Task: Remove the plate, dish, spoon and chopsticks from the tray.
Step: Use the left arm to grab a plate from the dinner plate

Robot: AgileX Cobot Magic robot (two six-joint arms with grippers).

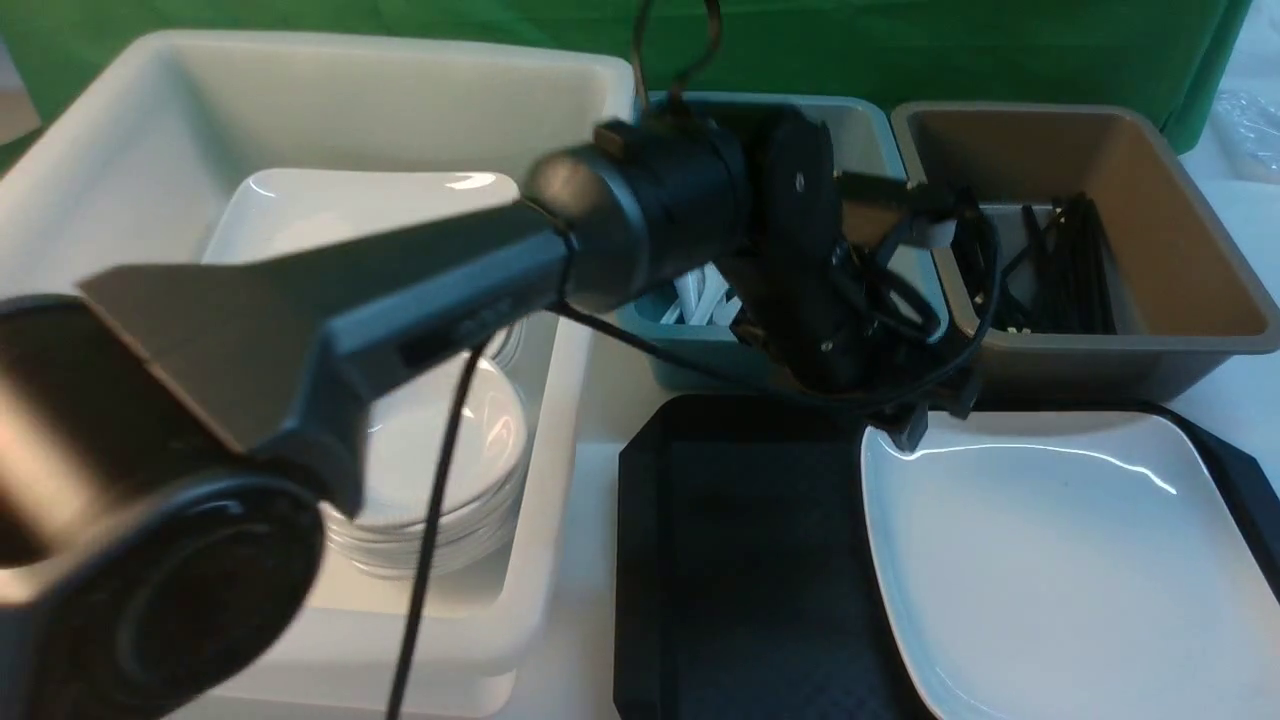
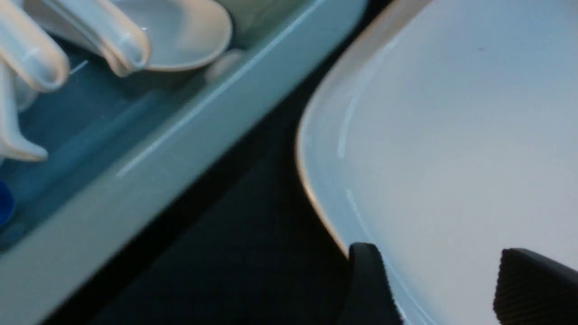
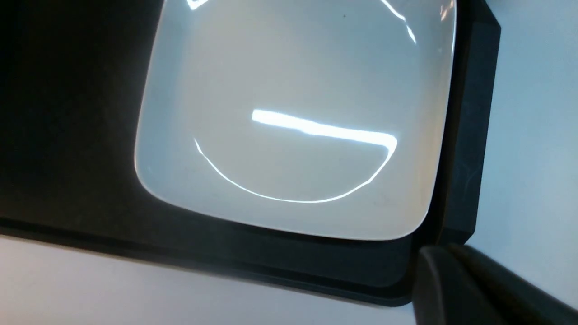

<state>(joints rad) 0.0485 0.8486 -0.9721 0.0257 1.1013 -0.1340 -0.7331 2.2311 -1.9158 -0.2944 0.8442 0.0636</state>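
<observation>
Sitting in teal bin (image 2: 180,149): spoons (image 2: 180,36); brown bin (image 1: 1180,240): chopsticks (image 1: 1075,265), probably; left gripper (image 2: 435,253) wide, right gripper (image 3: 433,266) closed

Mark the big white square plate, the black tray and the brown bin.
Large glossy white square plate (image 1: 1050,570): front view, its flat centre.
Black diamond-textured plastic tray (image 1: 740,580): front view, bare floor left of the plate.
Brown rectangular plastic bin (image 1: 1170,250): front view, inner right wall.
</observation>
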